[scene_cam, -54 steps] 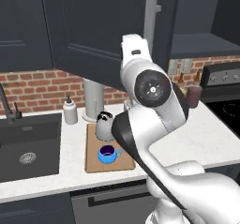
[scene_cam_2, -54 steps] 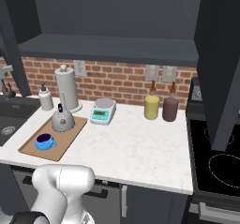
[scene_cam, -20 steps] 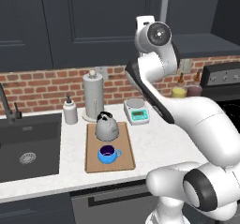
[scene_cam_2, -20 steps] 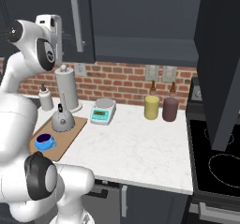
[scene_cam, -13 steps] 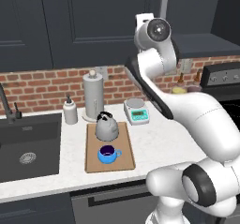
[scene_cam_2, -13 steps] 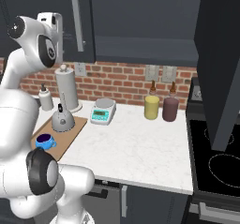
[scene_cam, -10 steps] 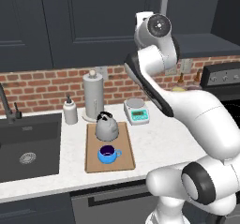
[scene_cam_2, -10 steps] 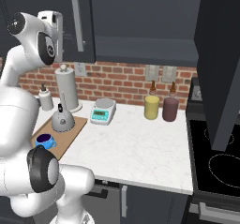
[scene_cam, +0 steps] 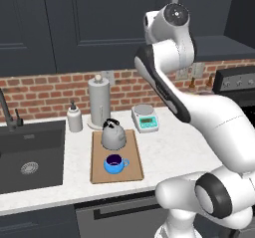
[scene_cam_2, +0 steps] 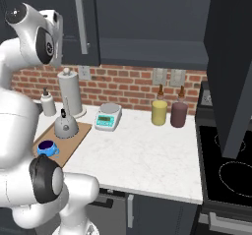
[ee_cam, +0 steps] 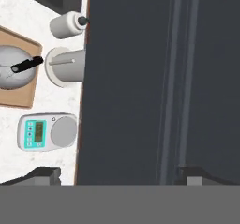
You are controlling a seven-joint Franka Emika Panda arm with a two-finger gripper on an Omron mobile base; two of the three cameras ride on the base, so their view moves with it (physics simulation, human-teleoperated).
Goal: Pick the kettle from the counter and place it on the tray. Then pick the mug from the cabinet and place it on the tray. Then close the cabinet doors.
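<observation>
The grey kettle (scene_cam: pixel 113 135) and the blue mug (scene_cam: pixel 115 163) both stand on the wooden tray (scene_cam: pixel 130 167) on the white counter (scene_cam: pixel 169 147). My arm reaches up to the wall cabinet. In the hand view my gripper (ee_cam: pixel 119 175) is open, its fingers spread wide on either side of the edge of the left cabinet door (ee_cam: pixel 126 78), looking down its face. That door (scene_cam_2: pixel 49 13) looks almost flush with the cabinet. The right door (scene_cam_2: pixel 231 67) stands swung out, and the cabinet inside (scene_cam_2: pixel 152 13) is dark.
Behind the tray stand a tall paper-towel cylinder (scene_cam: pixel 98 102), a soap bottle (scene_cam: pixel 74 118) and a kitchen scale (scene_cam: pixel 145 117). The dark sink (scene_cam: pixel 30 152) lies to the left. A yellow jar (scene_cam_2: pixel 159 112), a dark jar (scene_cam_2: pixel 178 113) and the stove (scene_cam_2: pixel 226 170) are to the right.
The arm was already up at the left cabinet door, which swung from open to nearly flush. In the last second the hand only edged slightly.
</observation>
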